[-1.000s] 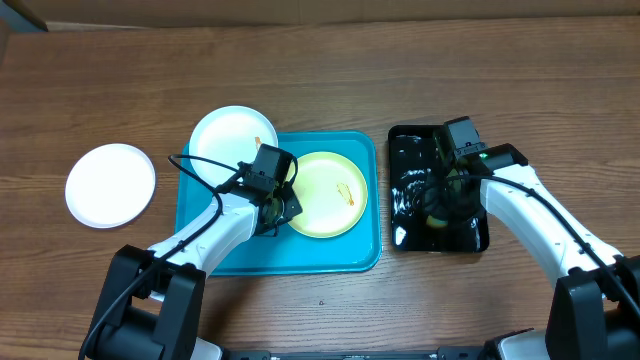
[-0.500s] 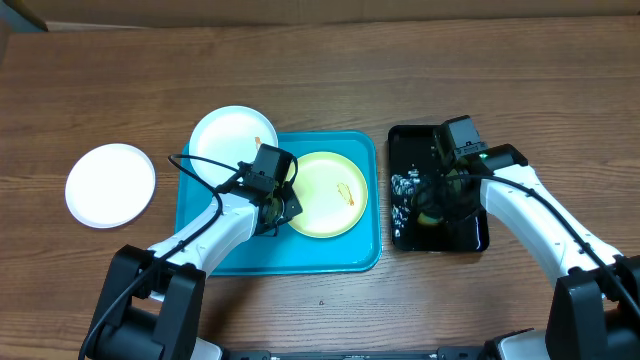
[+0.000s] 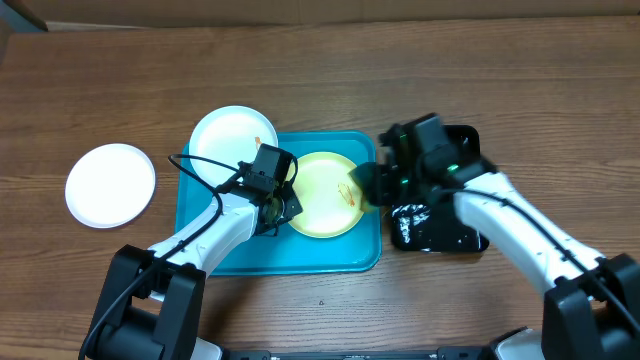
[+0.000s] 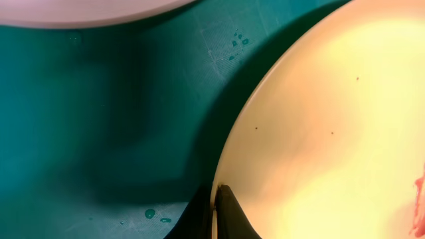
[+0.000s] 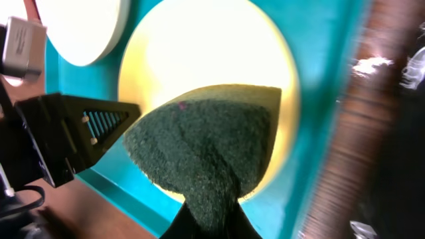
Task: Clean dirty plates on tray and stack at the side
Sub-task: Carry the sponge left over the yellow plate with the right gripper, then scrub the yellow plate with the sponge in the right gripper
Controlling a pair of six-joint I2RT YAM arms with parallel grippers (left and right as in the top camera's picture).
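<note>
left claw (image 4: 216, 211) clamped on yellow-green plate (image 3: 322, 203) rim, in the tray (image 3: 232, 255) — right claw (image 5: 210, 222) clamped on sponge (image 5: 202, 143) over the plate.

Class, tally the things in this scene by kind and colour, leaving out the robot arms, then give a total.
White plates: 2
Yellow-green plate: 1
Turquoise tray: 1
Black tray: 1
Green sponge: 1
Total: 6
</note>
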